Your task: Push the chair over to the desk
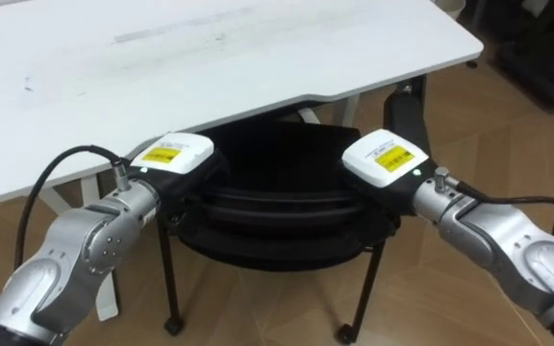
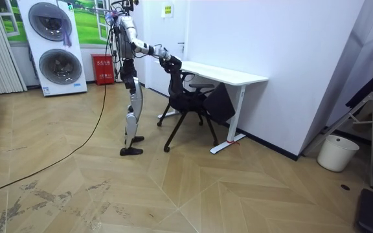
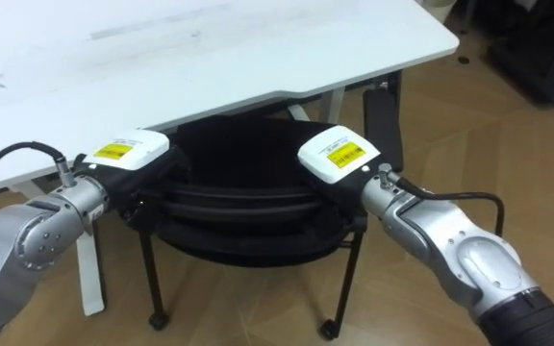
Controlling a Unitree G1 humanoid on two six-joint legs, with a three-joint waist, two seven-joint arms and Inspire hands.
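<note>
Before the white desk (image 1: 210, 58), the black chair (image 1: 277, 207) stands partly tucked under its edge. Left hand (image 1: 176, 159) and right hand (image 1: 385, 159) rest on the backrest; whether they grasp it I cannot tell.

The chair (image 1: 277, 207) is black, the table (image 1: 162, 58) white. The floor (image 2: 173, 188) is brown herringbone wood. The left hand (image 1: 173, 154) and right hand (image 1: 383, 159) have white backs with yellow labels.

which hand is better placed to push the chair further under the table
Neither clearly: the left hand rests on the left end of the chair backrest, the right hand its right end, level with each other. Pushing with both would likely keep it straight under the table.
</note>
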